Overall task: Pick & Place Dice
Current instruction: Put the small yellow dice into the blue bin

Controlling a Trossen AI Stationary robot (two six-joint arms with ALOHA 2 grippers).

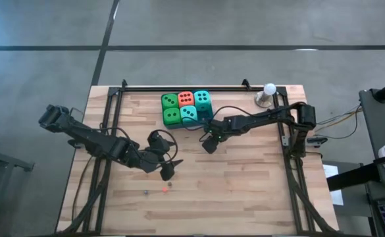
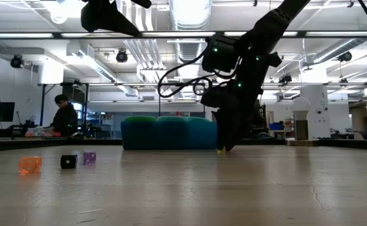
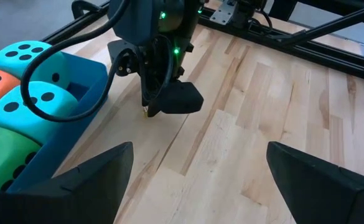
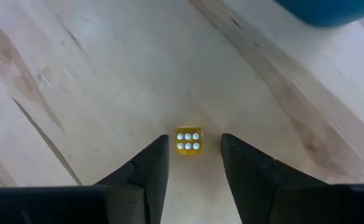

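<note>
Five large soft dice, two green (image 1: 172, 108), two teal (image 1: 203, 99) and one orange-red (image 1: 185, 98), sit packed in the blue tray (image 3: 91, 93) near the table's far edge. A tiny yellow die (image 4: 188, 140), six white pips up, lies on the wood just near of the tray. My right gripper (image 4: 193, 144) points straight down over it (image 1: 208, 145), open. Its fingertips stand on either side of the yellow die with small gaps. My left gripper (image 3: 197, 186) hovers open to the left and nearer (image 1: 166, 168), facing the right gripper (image 3: 163, 99).
Three more tiny dice, orange (image 2: 29, 164), black (image 2: 68, 161) and purple (image 2: 90, 158), lie near the table's near edge (image 1: 163, 190). A white ball on a metal stand (image 1: 268, 92) stands at the far right. Bare wood stretches right of the right gripper. A person (image 2: 63, 116) sits in the room behind.
</note>
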